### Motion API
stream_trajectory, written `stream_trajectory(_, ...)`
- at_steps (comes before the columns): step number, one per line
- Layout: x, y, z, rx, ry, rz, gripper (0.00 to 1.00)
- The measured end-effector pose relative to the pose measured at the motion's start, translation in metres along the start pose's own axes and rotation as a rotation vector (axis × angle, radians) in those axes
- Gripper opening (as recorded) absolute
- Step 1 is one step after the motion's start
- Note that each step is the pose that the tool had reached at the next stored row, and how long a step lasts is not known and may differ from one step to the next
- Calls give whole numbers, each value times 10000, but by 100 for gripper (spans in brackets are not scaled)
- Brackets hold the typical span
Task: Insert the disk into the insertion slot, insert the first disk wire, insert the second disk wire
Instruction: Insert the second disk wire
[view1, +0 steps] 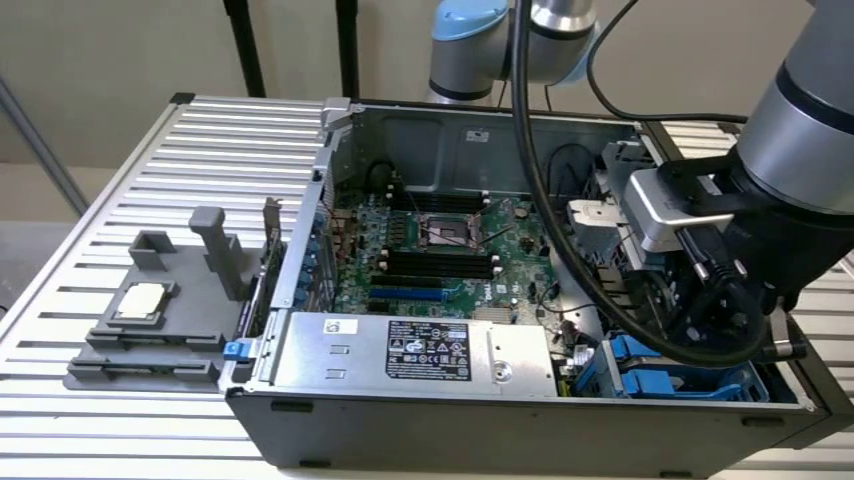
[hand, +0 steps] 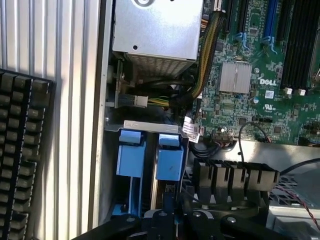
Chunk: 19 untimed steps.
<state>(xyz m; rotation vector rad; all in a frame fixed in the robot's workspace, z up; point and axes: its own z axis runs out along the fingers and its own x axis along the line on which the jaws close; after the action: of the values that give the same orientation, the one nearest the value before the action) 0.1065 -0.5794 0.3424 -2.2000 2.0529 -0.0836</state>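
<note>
The arm reaches down into the open computer case (view1: 534, 400) at the right of the exterior view, its hand (hand: 172, 215) low over the drive bay in the lower right corner of the case. In the wrist view the black fingers (hand: 165, 202) sit at the bottom centre of the frame, drawn narrow together; whether they pinch anything I cannot tell, since their tips are lost in the dark gap just below the blue parts. The insertion slot (hand: 145, 127) is the grey cage at the centre of the wrist view, and two bright blue carrier pieces (hand: 169, 162) stand side by side inside it, so the disk appears to be already seated, though its silver body and label are hidden. In the exterior view the same blue plastic (view1: 674, 378) shows at the lower right of the case, beside the silver power supply (view1: 414, 350) with its black label. The motherboard (hand: 260, 70) fills the upper right of the wrist view, with a yellow and black cable bundle (hand: 200, 75) running down toward the cage. I judge the disk to be dense, rigid and shock-sensitive; the blue frame is the place to hold it. The wires are soft and springy, best gripped at the stiff plug.
</note>
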Motion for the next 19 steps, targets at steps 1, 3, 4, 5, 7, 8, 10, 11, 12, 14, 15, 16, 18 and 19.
stream_trajectory(1, 0, -3, 0, 1, -10, 1, 16)
stream_trajectory(3, 1, -9, 3, 2, -25, 3, 16)
stream_trajectory(4, 1, -11, 4, 3, -29, 3, 16)
stream_trajectory(5, 1, -12, 5, 2, -29, 5, 16)
stream_trajectory(7, 3, -13, 9, 2, -29, 4, 16)
stream_trajectory(8, 3, -13, 11, 2, -28, 3, 16)
stream_trajectory(10, 3, -15, 13, 2, -28, 3, 16)
stream_trajectory(11, 3, -17, 13, 2, -28, 3, 16)
stream_trajectory(12, 3, -21, 15, 2, -31, 4, 16)
stream_trajectory(14, 7, -22, 15, 2, -29, 3, 16)
stream_trajectory(15, 9, -22, 15, 2, -30, 4, 16)
stream_trajectory(16, 11, -22, 15, 2, -29, 4, 16)
stream_trajectory(18, 15, -23, 15, 2, -29, 3, 16)
stream_trajectory(19, 17, -22, 15, 2, -29, 3, 16)
